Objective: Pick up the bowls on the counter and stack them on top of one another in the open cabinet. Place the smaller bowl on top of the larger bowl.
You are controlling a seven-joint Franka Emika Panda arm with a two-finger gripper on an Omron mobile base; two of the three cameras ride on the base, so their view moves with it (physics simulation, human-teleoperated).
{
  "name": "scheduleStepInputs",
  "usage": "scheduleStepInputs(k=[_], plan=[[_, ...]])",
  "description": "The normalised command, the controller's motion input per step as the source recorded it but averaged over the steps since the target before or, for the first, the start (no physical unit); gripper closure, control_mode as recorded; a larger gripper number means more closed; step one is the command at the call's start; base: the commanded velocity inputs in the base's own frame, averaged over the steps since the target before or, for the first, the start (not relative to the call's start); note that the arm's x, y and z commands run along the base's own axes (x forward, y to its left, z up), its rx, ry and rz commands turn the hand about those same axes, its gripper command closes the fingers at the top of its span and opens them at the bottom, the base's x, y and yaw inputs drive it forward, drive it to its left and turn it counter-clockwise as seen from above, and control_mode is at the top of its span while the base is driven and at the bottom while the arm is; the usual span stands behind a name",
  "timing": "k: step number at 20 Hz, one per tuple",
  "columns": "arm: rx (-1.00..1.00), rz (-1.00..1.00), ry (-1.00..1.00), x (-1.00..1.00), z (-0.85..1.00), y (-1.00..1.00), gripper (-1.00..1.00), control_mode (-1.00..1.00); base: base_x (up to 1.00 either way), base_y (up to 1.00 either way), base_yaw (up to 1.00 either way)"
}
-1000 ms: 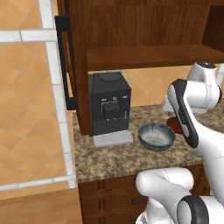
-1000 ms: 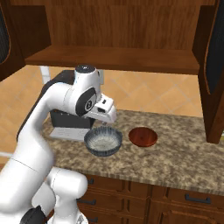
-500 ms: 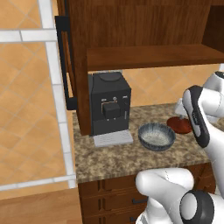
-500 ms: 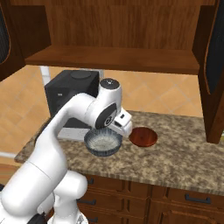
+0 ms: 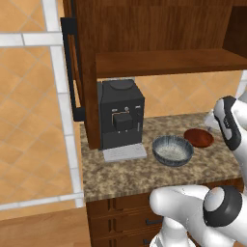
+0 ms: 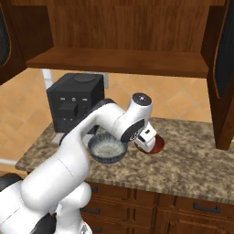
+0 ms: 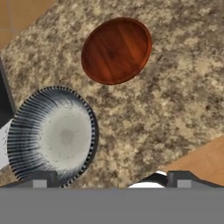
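Bowls wait on the speckled worktop (image 5: 125,178), the wide grey ribbed bowl (image 5: 172,150) just beside a black coffee machine (image 5: 120,119) and the smaller reddish-brown bowl (image 5: 198,137) near it on the far side, the two apart. Above them the open cabinet (image 5: 164,61) shows a bare plank shelf, its door (image 5: 72,72) swung wide with its long black handle.

From the right base view, the arm bends over the worktop, the hand (image 6: 147,135) hanging above the reddish-brown bowl (image 6: 153,145); the grey bowl (image 6: 107,148) sits in full view by the forearm, as it does in the left view.

Looking straight down, the hand view gives the reddish-brown bowl whole, the grey (image 7: 52,135) one partly hidden by a gripper finger, and the gripper (image 7: 109,179) released, holding nothing.

The risk appears to be order: taking the small bowl first would put it beneath the large one. A descent off-centre could also nudge a rim and slide a bowl toward the worktop's edge.
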Motion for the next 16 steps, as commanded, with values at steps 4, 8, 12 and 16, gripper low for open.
scheduleStepInputs(k=[4,8,12,16], plan=[[0.05,-0.1,0.08,0.21,-0.28,-0.44,-1.0,-1.0,0.0,0.0,0.0],[0.12,0.0,0.12,0.25,-0.26,-0.59,-1.0,-1.0,0.0,0.0,0.0],[0.06,-0.01,0.09,0.4,-0.32,-0.35,-1.0,-1.0,0.0,0.0,0.0],[0.03,-0.01,0.1,0.47,-0.38,-0.17,-1.0,-1.0,0.0,0.0,0.0]])
